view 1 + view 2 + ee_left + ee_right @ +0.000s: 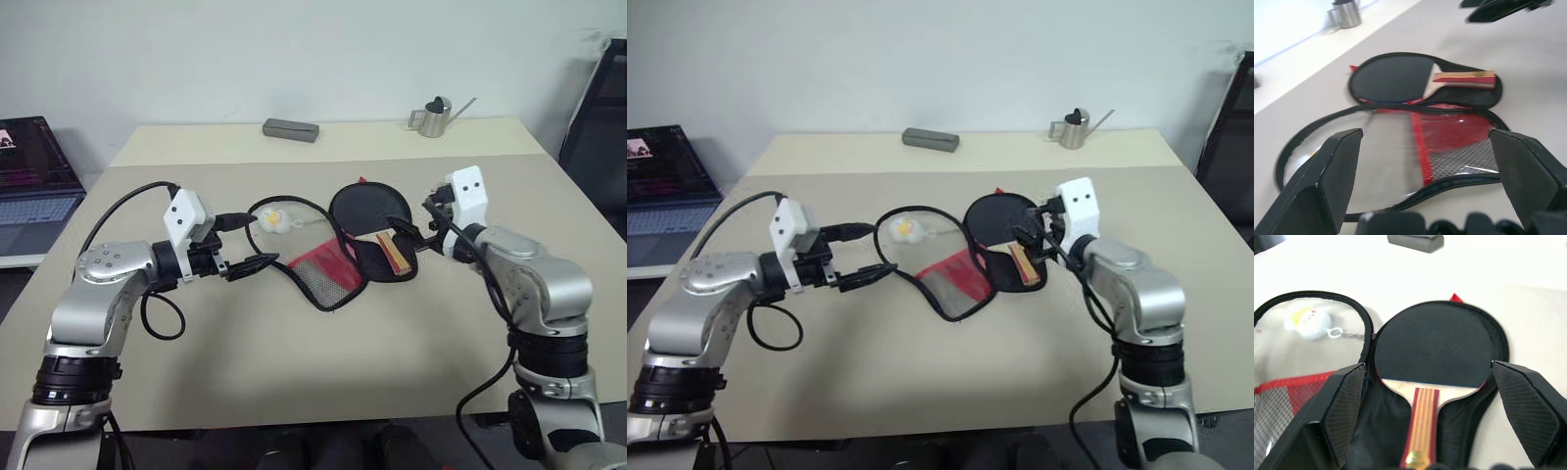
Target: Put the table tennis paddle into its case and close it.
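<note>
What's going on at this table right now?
A two-armed robot is packing a table tennis paddle into its case. The paddle already lies in one half of the opened case, handle toward the robot's right arm. The other half, with its clear and mesh panels, is folded out flat on the table, so the case is not yet closed. Both the left pincer and the right pincer are open and hold nothing, one on each side of the case.

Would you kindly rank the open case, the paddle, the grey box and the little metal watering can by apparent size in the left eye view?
1. case
2. paddle
3. grey box and metal watering can: they look alike, and both stand farther from the camera, so their order is unsure.
</note>
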Controlling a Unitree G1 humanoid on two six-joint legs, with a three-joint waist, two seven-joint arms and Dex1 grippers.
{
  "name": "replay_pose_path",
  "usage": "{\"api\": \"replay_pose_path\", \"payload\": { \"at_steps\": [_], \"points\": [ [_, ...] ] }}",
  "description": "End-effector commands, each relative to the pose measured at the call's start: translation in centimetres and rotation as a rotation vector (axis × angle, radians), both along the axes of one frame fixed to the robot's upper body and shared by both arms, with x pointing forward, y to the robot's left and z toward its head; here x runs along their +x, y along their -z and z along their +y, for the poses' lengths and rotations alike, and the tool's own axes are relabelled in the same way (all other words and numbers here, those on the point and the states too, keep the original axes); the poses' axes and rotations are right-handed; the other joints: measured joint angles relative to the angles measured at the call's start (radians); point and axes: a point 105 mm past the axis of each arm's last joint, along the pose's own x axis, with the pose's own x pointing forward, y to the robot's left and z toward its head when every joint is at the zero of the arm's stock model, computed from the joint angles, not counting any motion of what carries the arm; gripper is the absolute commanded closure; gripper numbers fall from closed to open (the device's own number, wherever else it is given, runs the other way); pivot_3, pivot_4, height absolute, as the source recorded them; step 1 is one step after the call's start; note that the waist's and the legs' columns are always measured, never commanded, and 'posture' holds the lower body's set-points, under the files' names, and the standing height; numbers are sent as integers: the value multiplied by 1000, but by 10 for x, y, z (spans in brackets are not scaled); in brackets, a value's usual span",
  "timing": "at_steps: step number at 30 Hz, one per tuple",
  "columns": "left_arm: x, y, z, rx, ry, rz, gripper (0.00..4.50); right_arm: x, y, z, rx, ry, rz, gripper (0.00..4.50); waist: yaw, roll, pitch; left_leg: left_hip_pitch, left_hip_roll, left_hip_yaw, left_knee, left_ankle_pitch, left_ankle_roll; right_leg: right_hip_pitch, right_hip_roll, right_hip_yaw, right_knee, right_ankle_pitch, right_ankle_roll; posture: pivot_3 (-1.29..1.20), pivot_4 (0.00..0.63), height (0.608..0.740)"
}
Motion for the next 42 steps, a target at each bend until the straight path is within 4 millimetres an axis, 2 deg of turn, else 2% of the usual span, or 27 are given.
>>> {"api": "replay_pose_path", "payload": {
  "at_steps": [1, 4, 6, 11, 16, 19, 26, 33, 39, 42],
  "points": [
    [1, -2, 29, 4, -160, -54, 0, -4, -18, -12, -25, -52, -64, 25, -1, 0, 0, 0, 0, 0, 0, 0, 0, 0, 0, 0, 0, 0, 0, 0, 150, 740],
    [10, 14, 56, 12, -337, -58, 0, -6, -24, -16, -13, -89, -58, 25, 1, 0, 0, 0, 1, 0, 0, 0, 0, 0, 0, 0, 0, 0, 0, 0, 150, 740],
    [13, 21, 64, 17, -388, -55, 0, -8, -27, -15, -12, -118, -67, 25, 3, 0, 0, 0, 1, -1, 0, 0, 0, 0, 0, -1, 1, 0, 0, 0, 150, 740],
    [22, 39, 72, 29, -465, -39, 0, -20, -26, -7, -41, -247, -52, 25, 11, 0, 0, 0, -1, 0, 1, 0, 0, 0, -1, -1, 0, 0, 0, 0, 150, 740],
    [34, 59, 68, 42, -485, 19, 0, -40, -36, -4, -87, -404, -98, 25, 19, 0, 0, 0, 0, -1, 1, 0, 0, 0, -1, -2, 0, 0, 0, 0, 150, 740],
    [43, 68, 60, 39, -474, 43, 0, -49, -48, -9, -95, -458, -128, 25, 23, -1, 0, 0, 0, 0, 1, 0, 0, 1, -1, -2, 0, 0, 0, 0, 150, 740],
    [59, 77, 37, 25, -416, 67, 0, -52, -59, -19, -125, -458, -155, 25, 26, -1, 0, -1, 0, -1, 1, 0, 0, 1, -1, -2, 0, 0, 0, 0, 150, 740],
    [78, 81, -1, -3, -321, 76, 0, -63, -67, -22, -141, -500, -173, 25, 26, -2, 0, -1, -1, 0, 2, 1, -1, 1, -1, -2, 0, 1, 0, 0, 150, 740],
    [92, 69, -35, -17, -224, 41, 0, -65, -70, -34, -194, -492, -177, 25, 25, -3, 0, -1, -1, 0, 2, 1, -1, 1, -1, -2, 0, 1, 0, 0, 150, 740],
    [99, 43, -65, -62, -145, -21, 0, -67, -71, -35, -190, -485, -181, 25, 26, -3, 0, -1, -1, 1, 2, 1, -2, 1, -1, -2, 0, 1, 0, 0, 150, 740]
  ]
}}
